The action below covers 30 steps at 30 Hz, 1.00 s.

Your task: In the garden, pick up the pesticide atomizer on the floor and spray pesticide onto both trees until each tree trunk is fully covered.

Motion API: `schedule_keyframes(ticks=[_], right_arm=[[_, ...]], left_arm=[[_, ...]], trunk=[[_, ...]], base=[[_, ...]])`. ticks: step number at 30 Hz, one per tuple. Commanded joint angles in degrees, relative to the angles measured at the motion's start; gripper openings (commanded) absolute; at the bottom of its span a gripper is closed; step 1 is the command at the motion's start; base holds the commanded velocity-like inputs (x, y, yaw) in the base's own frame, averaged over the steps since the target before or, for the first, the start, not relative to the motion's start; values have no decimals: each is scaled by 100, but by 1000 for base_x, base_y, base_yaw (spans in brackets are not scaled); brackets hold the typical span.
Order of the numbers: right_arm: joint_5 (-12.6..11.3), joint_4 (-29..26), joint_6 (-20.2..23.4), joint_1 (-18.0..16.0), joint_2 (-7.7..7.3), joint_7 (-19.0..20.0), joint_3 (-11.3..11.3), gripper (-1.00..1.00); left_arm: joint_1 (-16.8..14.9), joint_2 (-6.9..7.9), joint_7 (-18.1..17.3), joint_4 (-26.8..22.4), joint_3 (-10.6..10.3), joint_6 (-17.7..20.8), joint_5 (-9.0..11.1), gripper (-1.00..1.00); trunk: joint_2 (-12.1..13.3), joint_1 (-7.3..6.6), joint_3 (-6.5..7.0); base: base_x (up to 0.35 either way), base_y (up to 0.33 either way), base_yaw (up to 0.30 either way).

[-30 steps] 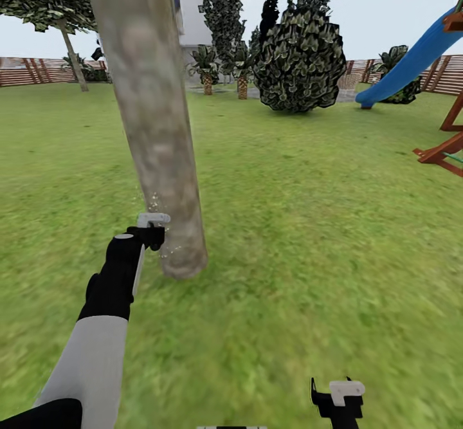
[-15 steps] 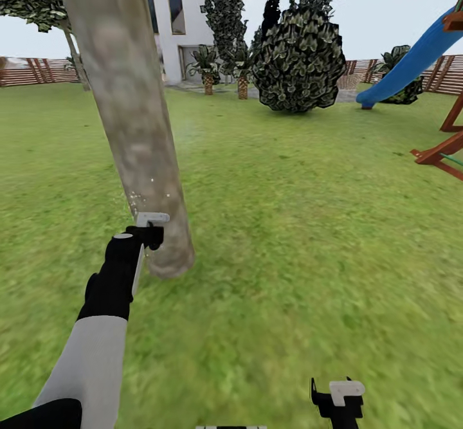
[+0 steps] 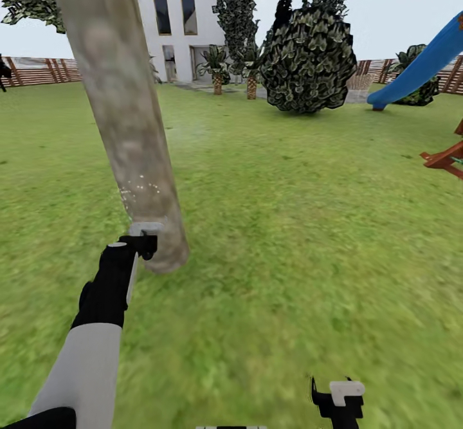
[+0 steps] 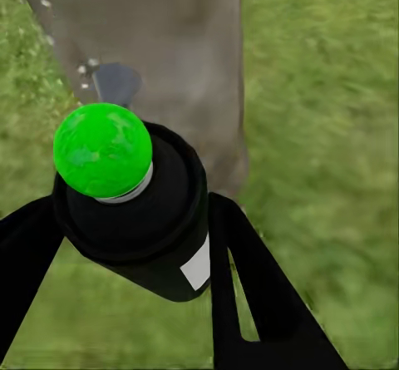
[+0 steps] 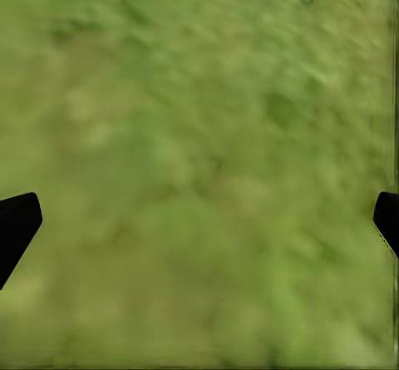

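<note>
Your left gripper (image 3: 143,239) is closed around the spray bottle (image 4: 133,208), a black body with a green cap, and you hold it low, just beside the base of the tree trunk (image 3: 122,114), with the nozzle end facing the bark. I think this is so the droplets land on the lowest part of the trunk, which is easy to miss. White specks of pesticide (image 3: 141,188) sit on the bark a little above the gripper; higher up the trunk looks bare, though the picture is too soft there to be sure. Your right gripper (image 3: 337,397) hangs low over the grass (image 3: 308,236) with its fingers wide apart and nothing between them, probably kept out of the way since one hand is enough for spraying. Counting: one bottle, one thick trunk close to you, one round dark bush (image 3: 308,59) further back, one white house (image 3: 173,27), one blue slide (image 3: 424,62).
</note>
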Motion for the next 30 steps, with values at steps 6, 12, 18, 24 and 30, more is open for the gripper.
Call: schedule_keyframes(ticks=[6, 12, 18, 24, 30], right_arm=[[0, 0, 0, 0, 5, 0, 8, 100], [0, 0, 0, 0, 8, 6, 8, 100], [3, 0, 0, 0, 5, 8, 8, 100], [2, 0, 0, 0, 11, 9, 8, 100], [6, 4, 0, 0, 5, 1, 8, 100]], left_arm=[[200, 52, 0, 15, 120, -42, 66, -100], [203, 217, -9, 167, 375, -43, 56, -100], [203, 329, -4, 669, 386, -68, 57, -100], [193, 446, -13, 1071, 324, -65, 87, -100], [203, 396, -7, 1219, 350, -74, 84, -100]], trunk=[[0, -1, 1], [0, -1, 1], [0, -1, 1], [0, -1, 1], [0, -1, 1]], base=[[-44, -272, 104], [205, -115, 163], [75, 13, 21], [1, 0, 236], [198, 0, 26]])
